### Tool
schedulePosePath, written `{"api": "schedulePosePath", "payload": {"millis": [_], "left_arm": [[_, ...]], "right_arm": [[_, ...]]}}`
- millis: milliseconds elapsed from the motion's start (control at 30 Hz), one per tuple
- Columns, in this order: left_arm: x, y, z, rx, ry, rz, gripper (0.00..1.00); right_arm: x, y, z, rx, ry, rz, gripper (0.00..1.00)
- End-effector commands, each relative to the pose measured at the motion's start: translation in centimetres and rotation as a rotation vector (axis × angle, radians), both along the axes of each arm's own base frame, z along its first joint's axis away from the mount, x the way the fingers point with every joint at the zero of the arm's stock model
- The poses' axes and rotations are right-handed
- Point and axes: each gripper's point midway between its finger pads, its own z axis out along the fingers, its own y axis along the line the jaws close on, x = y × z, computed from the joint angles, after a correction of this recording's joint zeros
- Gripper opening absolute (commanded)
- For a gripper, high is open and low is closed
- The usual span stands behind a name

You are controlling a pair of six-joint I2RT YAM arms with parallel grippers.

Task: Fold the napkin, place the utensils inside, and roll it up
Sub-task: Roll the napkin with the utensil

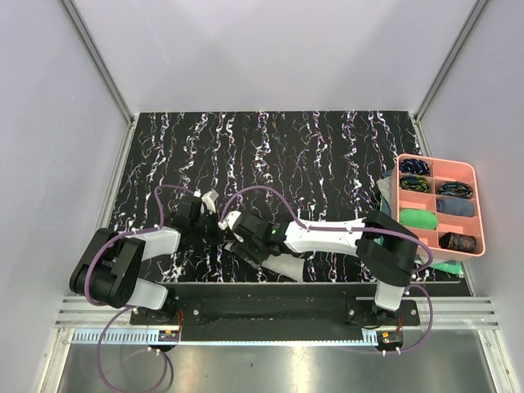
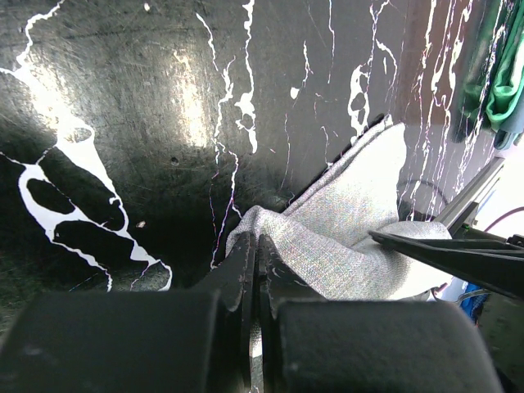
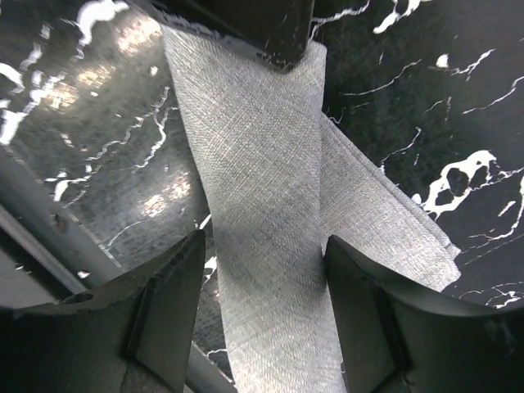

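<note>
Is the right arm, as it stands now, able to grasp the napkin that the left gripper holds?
Probably yes: the right gripper is open, with the napkin running between its fingers and nothing in between. The left gripper pinches it farther along.

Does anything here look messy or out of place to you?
The napkin is gathered into a narrow strip at the near edge of the table, not lying flat. A green cloth also pokes out beside the pink tray, outside its compartments.
</note>
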Motion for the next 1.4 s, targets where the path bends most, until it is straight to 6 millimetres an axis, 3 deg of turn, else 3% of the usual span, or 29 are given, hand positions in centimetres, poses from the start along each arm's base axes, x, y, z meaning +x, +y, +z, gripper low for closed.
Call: {"api": "schedulePosePath", "payload": {"millis": [0,133,300,333,400,467,567,767,1000,1367], "left_arm": [[0.5,-0.1,0.3,0.008,-0.014,-0.01,0.0],[0.6,-0.1,0.4,0.006,-0.016,-0.008,0.0],[1.0,-0.3,1.0,-0.006,-0.033,-0.01,0.03],[1.0,-0.3,1.2,-0.007,-0.039,-0.005,0.18],[1.4,-0.1,1.5,0.0,-0.056,0.013,0.31],[1.6,0.1,2.0,0.008,-0.076,0.028,0.51],[1.9,0.6,2.3,0.03,-0.098,0.054,0.59],[1.1,1.0,2.1,0.029,-0.121,0.057,0.6],[0.4,0.4,3.5,-0.039,-0.2,0.024,0.6],[-1.7,-0.4,3.5,-0.11,-0.228,-0.047,0.6]], "right_arm": [[0.8,0.4,0.3,-0.017,-0.053,-0.005,0.67],[0.3,0.1,-0.9,-0.046,-0.039,0.006,0.64],[-0.7,-0.1,-2.6,-0.056,0.016,0.018,0.36],[-1.2,0.0,-2.7,-0.043,0.04,0.026,0.34],[-1.8,0.2,-3.1,-0.007,0.09,0.039,0.29],[-2.1,-0.2,-3.5,0.019,0.141,0.032,0.27],[-2.9,0.1,-3.1,0.1,0.234,0.045,0.27],[-3.4,0.5,-1.7,0.269,0.425,0.081,0.26],[-4.0,0.4,-1.0,0.384,0.643,0.127,0.26],[-1.2,-0.3,-1.0,0.496,0.811,0.08,0.25]]}}
